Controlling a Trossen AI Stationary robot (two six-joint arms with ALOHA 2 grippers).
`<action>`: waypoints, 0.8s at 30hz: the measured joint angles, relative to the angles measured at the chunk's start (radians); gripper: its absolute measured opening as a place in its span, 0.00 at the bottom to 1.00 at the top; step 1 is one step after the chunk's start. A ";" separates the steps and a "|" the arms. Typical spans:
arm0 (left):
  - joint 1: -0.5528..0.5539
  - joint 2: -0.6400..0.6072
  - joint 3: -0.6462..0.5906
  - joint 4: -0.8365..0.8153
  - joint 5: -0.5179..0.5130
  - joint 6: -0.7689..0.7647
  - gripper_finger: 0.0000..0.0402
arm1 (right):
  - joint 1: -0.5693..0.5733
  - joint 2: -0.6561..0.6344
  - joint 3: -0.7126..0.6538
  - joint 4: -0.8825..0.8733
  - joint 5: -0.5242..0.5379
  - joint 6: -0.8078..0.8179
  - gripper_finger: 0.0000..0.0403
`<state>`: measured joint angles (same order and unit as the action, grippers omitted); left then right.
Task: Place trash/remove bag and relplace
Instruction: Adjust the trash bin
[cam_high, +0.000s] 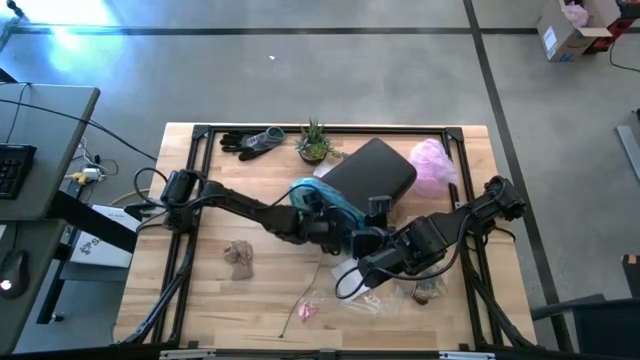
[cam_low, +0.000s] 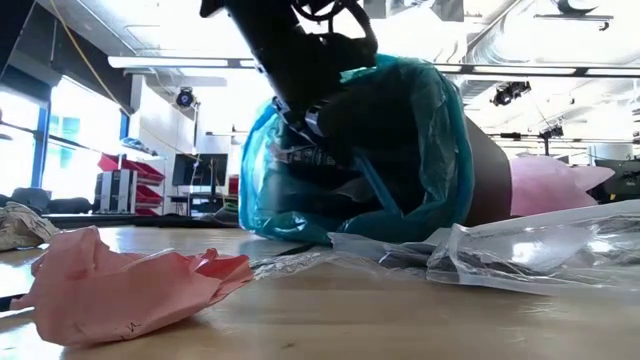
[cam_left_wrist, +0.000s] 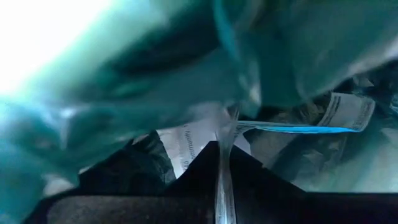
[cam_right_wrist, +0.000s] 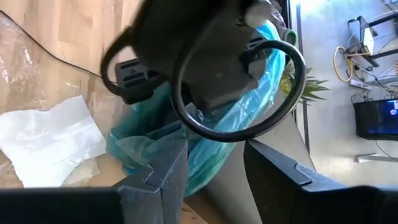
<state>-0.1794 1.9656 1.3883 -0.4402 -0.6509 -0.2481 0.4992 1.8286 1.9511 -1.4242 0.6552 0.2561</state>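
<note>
Clear strip inside teal bag (cam_high: 322, 200) pinched by left end effector (cam_high: 325, 222), right end effector (cam_right_wrist: 214, 165) parted, empty beside it

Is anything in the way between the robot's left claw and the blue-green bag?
No. The left gripper is already pushed into the mouth of the teal bag, shut on a clear strip inside, with the bag's plastic draped around it.

We see the wrinkled teal bag (cam_low: 400, 150) bunched at the toppled bin's mouth; clear wrappers (cam_low: 520, 250) and a brownish lump (cam_high: 238, 258) lie on the desk.
</note>
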 joint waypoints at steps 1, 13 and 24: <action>0.005 0.000 -0.001 -0.001 0.006 -0.001 0.00 | 0.000 0.000 0.000 0.000 0.000 0.001 0.35; -0.029 0.002 -0.003 -0.067 0.051 -0.083 0.28 | 0.001 0.000 0.000 0.011 -0.008 -0.002 0.35; -0.042 0.001 -0.002 -0.199 0.014 -0.166 0.47 | 0.001 0.000 0.000 -0.006 -0.016 0.003 0.35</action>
<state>-0.2218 1.9663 1.3865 -0.6387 -0.6370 -0.4138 0.5007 1.8290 1.9511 -1.4304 0.6388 0.2587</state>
